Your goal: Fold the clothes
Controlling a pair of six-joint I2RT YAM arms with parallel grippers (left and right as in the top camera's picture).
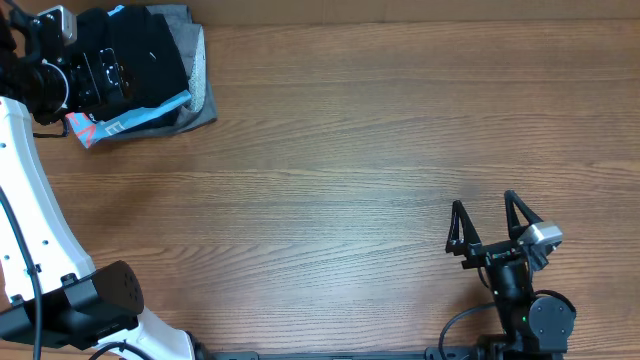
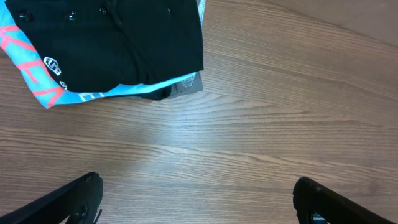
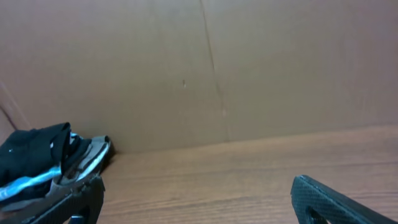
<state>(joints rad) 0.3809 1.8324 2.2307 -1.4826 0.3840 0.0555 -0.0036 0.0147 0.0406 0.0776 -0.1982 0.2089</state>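
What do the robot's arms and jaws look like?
The left arm has long white shells with black joints, and a thin black cable runs alongside it. The right arm is all black, with a small silver camera block. Both end in matte black jaws; the right arm's look like slim triangular frames from above.

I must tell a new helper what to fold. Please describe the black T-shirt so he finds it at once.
Go to the far left corner of the wooden table, where a pile of clothes lies. The black T-shirt is its top layer. A light blue tee with coral letters shows beneath it, then grey garments; only the top one is plain black.
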